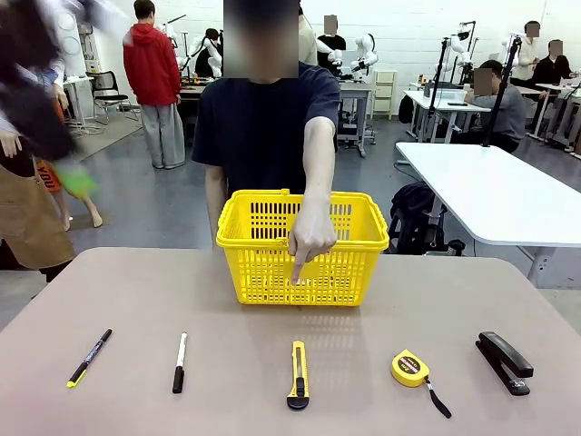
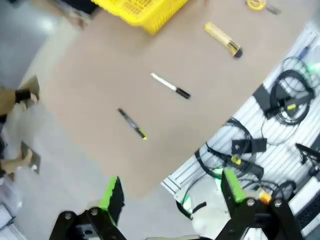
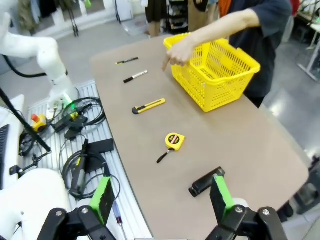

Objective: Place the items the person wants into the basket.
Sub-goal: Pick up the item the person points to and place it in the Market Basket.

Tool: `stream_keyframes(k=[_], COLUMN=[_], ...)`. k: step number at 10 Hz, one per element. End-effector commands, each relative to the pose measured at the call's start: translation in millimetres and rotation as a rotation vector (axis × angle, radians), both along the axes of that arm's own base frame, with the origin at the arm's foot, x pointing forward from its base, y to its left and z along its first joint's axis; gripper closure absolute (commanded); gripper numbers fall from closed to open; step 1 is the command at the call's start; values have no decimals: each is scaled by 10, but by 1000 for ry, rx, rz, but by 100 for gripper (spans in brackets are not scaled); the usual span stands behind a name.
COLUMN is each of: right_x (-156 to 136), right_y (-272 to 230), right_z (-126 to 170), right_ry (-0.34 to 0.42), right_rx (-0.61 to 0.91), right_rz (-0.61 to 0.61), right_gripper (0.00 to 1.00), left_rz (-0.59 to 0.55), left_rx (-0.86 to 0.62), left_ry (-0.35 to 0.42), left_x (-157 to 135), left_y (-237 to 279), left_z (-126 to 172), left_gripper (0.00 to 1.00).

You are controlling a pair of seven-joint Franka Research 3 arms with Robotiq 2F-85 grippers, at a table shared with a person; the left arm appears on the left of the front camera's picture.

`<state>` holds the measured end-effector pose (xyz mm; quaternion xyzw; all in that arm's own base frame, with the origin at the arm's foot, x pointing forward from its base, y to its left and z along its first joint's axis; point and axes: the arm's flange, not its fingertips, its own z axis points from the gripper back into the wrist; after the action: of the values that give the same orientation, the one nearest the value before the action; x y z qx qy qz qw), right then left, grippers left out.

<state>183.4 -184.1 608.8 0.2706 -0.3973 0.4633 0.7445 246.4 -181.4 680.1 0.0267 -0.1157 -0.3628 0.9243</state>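
Basket (image 1: 263, 272) upright | knife (image 1: 298, 374), marker (image 1: 180, 361), tape measure (image 1: 410, 367) outside | left hand (image 2: 170, 180), right hand (image 3: 160, 182) wide

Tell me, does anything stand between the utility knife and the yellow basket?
The table between the utility knife and the basket is bare, but the person's hand hangs before the basket's near wall, pointing down.

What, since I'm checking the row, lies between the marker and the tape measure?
The utility knife lies between the marker and the tape measure, in the front view.
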Motion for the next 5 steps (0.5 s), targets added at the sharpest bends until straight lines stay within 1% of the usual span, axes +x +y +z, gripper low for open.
stream_keyframes(k=[1, 2, 4, 5], right_x=[9, 9, 9, 9], right_y=[-5, -5, -5, -5], right_z=[33, 33, 33, 33], right_ry=[-22, -22, -22, -22], right_rx=[27, 27, 27, 27], right_rz=[18, 18, 18, 18], right_gripper=[0, 0, 0, 0], left_rz=[115, 158, 288, 339], left_rx=[38, -6, -108, -155], left_ry=[47, 13, 43, 45], left_x=[326, 422, 541, 575], left_y=[-552, -877, -1239, -1372], left_z=[-594, -878, -1338, -1505], left_gripper=[0, 0, 0, 0])
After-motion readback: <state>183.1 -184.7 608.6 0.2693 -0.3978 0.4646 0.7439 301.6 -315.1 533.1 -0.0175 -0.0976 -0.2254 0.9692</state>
